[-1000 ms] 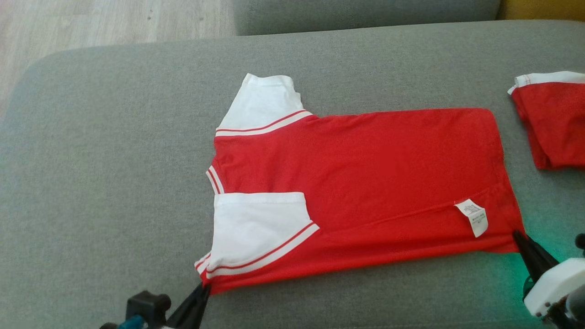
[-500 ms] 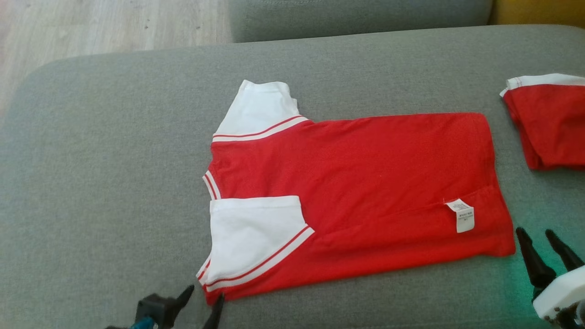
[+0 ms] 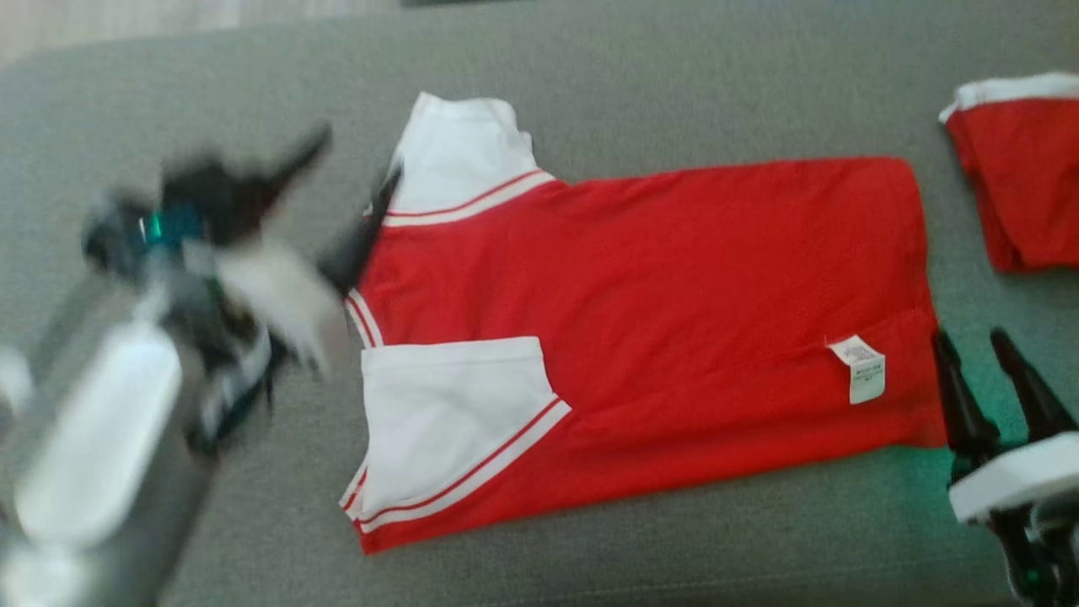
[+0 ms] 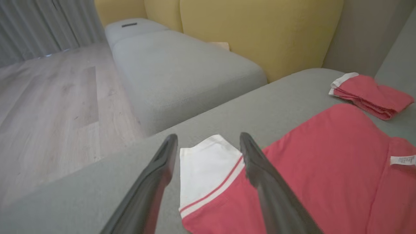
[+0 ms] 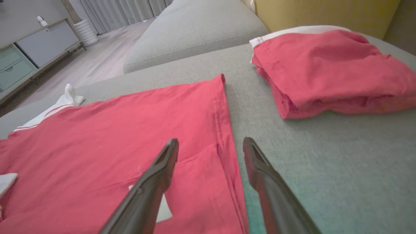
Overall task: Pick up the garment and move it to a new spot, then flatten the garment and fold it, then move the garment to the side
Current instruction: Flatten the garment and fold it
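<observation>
The red garment [image 3: 657, 278] with white sleeves lies flat on the grey cushion [image 3: 590, 67], its near edge folded over so that one white sleeve [image 3: 447, 421] and a white label [image 3: 860, 371] face up. My left gripper [image 3: 350, 185] is blurred and open, hovering by the far white sleeve [image 4: 208, 169], which shows between its fingers in the left wrist view. My right gripper [image 3: 969, 341] stands open at the near right corner of the hem [image 5: 224, 136], with the hem edge between its fingers and nothing held.
A second red garment [image 3: 1020, 185], folded with a white edge, lies on the cushion at the right [image 5: 325, 68]. Beyond the cushion are another grey seat [image 4: 182, 71], yellow backrests [image 4: 260, 29] and a wooden floor [image 4: 48, 97].
Both grippers let go of the garment's near edge and opened. The left arm swung from the near left corner up to the far sleeve. The head camera shifted.
</observation>
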